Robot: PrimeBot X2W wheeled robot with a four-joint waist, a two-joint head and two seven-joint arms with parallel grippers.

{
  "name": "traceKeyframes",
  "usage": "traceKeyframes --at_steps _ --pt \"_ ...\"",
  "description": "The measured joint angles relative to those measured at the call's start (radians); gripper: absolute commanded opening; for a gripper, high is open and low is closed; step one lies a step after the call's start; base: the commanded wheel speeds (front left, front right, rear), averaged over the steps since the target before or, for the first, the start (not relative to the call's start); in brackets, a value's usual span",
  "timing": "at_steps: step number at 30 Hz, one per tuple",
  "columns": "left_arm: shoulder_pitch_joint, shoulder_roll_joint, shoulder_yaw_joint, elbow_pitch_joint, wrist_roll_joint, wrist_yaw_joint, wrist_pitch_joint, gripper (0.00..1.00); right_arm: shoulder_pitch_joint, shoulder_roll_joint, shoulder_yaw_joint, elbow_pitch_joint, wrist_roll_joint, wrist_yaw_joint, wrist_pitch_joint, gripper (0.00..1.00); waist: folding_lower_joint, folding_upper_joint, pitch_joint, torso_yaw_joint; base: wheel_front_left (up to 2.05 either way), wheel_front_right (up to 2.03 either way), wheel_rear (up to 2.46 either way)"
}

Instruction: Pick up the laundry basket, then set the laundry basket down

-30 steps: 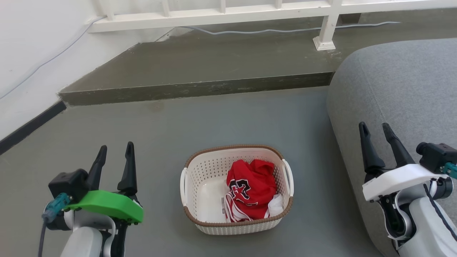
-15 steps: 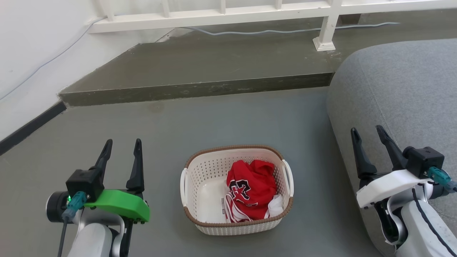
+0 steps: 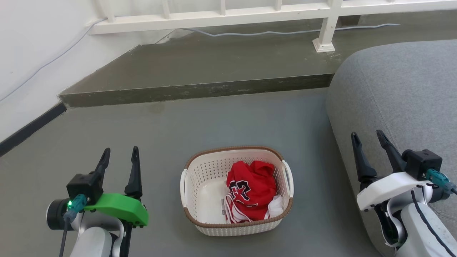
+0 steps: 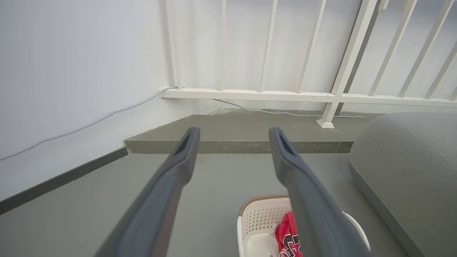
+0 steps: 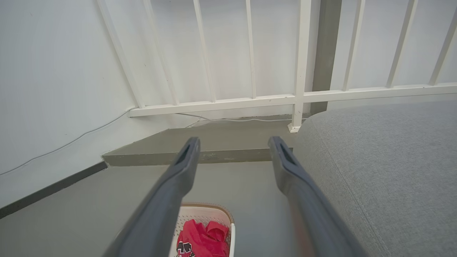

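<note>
The left gripper (image 3: 120, 148) is held low at the left, well apart from the basket. Its two dark fingers are spread apart and nothing is held between them.

The laundry basket (image 3: 234, 147) is set flat on the grey floor (image 3: 214, 121), in the middle, between the two grippers. It has not been picked up yet. A red shirt (image 3: 250, 189) is bunched in its right half. A thin white handle is seen on each side, the left handle (image 3: 183, 187) and the right handle (image 3: 288, 178).

The right gripper (image 3: 366, 132) is held low at the right, and its fingers are spread apart and empty too. It is seen against the big grey cushion (image 3: 403, 92). It cannot be told from the head view whether the cushion is touched by the arm.

Some things could go wrong from here. The basket looks light, so it could be pushed along the floor if a handle is bumped before it is pinched. The handles are thin and lie close to the wall of the basket, so a finger could be slid past one and nothing would be caught. If only one handle is lifted, or one side is lifted faster, the basket would be tipped and the shirt could be spilled. More weight is likely carried on the right side, so a tilt that way is to be watched for. The right arm could also be snagged on the cushion as it is swung in.
</note>
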State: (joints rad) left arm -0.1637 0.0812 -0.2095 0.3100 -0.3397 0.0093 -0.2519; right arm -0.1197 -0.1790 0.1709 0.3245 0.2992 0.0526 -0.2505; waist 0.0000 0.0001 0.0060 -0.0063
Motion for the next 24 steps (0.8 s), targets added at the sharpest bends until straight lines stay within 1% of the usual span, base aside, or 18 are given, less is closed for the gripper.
traceKeyframes --at_steps 3,24 --pt "0.000 -0.001 0.000 0.007 0.000 0.000 0.000 1.00 0.000 0.000 0.000 0.006 -0.001 0.009 0.000 1.00 0.0000 0.0000 -0.001 0.000 0.00 0.00 0.00" --pt "-0.002 -0.006 0.002 0.040 -0.003 0.000 0.000 1.00 -0.014 0.008 -0.003 0.031 -0.021 0.021 0.000 1.00 0.0000 0.0000 0.005 0.005 0.00 0.00 0.00"
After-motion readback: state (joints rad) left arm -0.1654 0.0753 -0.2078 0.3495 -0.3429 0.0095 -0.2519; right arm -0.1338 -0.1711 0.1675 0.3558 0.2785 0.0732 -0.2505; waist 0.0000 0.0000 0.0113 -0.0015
